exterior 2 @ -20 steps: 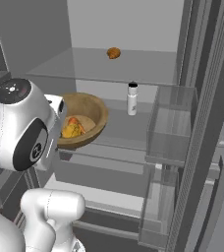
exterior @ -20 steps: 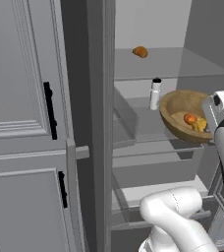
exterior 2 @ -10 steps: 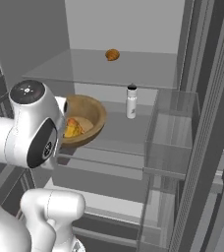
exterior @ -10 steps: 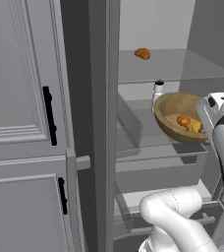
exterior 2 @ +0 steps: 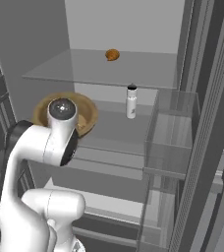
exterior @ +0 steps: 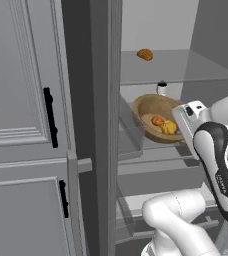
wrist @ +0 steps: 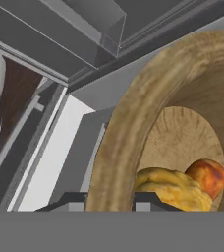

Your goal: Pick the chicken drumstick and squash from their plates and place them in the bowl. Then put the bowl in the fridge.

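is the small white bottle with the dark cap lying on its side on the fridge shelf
No, the small white bottle with the dark cap stands upright on the glass shelf.

I see a tan-brown wooden bowl (exterior: 158, 120), yellow squash (exterior: 169, 128), orange-brown drumstick (exterior: 157, 120), grey fridge (exterior: 21, 90) with grey handles (exterior: 49, 118).

Wood bowl (exterior: 158, 117) w/ squash (exterior: 169, 127) & drumstick (exterior: 157, 120) inside, over fridge (exterior: 31, 125) mid shelf.
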You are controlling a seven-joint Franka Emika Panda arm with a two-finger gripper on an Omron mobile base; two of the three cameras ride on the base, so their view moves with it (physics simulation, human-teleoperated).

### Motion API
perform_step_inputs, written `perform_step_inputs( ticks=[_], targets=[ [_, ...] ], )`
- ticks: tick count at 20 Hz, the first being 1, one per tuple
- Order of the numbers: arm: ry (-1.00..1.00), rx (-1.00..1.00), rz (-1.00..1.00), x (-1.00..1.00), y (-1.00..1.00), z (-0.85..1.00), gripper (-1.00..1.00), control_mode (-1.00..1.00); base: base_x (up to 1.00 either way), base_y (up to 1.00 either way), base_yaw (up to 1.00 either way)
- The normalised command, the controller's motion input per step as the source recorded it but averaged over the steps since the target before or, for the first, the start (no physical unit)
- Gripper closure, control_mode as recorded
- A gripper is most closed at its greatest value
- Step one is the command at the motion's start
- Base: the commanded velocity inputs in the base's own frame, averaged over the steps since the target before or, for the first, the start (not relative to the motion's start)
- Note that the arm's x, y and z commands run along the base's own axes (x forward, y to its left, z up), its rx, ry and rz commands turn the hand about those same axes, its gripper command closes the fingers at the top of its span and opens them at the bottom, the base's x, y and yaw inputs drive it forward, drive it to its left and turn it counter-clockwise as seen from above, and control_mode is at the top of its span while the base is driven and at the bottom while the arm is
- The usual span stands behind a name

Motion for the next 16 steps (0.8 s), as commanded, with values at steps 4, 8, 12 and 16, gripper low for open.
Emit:
perform_step_inputs(
  ticks=[4, 8, 12, 16],
  targets=[
    [0.02, 0.04, 0.2, 0.93, 0.11, -0.35, 1.0, -1.0, 0.0, 0.0, 0.0],
    [0.01, 0.0, 0.13, 0.71, 0.0, -0.3, 1.0, -1.0, 0.0, 0.0, 0.0],
    [0.0, 0.0, 0.09, 0.8, 0.02, -0.45, 1.0, -1.0, 0.0, 0.0, 0.0],
    [0.0, 0.0, 0.05, 0.65, 0.07, -0.51, 1.0, -1.0, 0.0, 0.0, 0.0]
  ],
)
